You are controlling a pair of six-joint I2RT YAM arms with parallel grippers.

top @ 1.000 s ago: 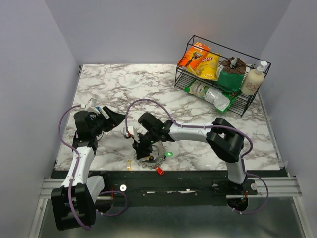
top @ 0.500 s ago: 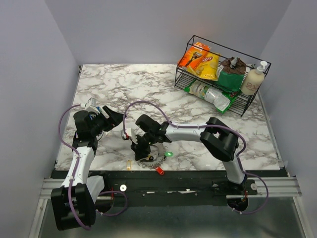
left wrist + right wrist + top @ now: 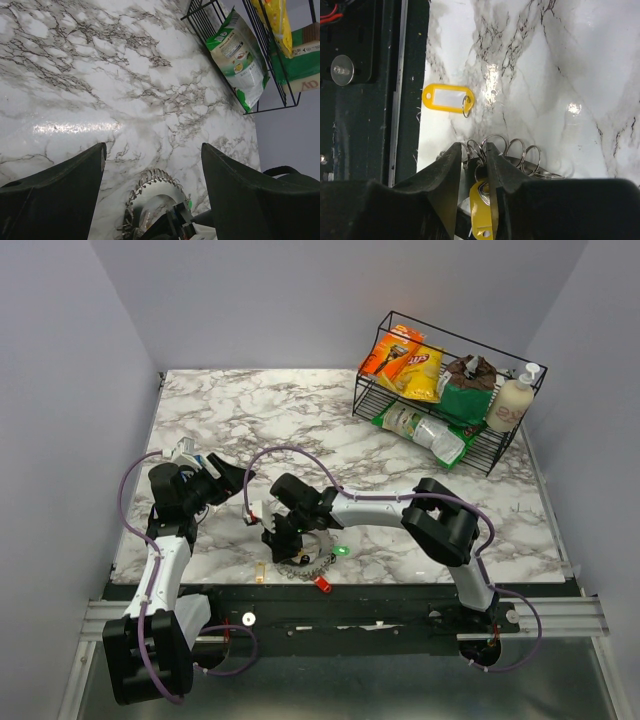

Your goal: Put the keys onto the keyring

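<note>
We judged the right claw (image 3: 472, 150), fingers nearly together over the big beaded silvery metal keyring (image 3: 310, 568) at the marble counter's (image 3: 250, 410) six o'clock edge, clamped or not we couldn't tell, needed a slow, square pinch, while the left claw (image 3: 152, 150) gaped wide.

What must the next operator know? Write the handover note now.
Left gripper: jaws wide open, empty, above the table.
Right gripper: jaws nearly together around loops of the keyring and a yellow key tag; grip unconfirmed.
On the table: second yellow key tag apart from the keyring, red key tag at the near edge, green key tag beside the keyring.
Done: no tag visibly threaded.
Left: thread them all.
</note>
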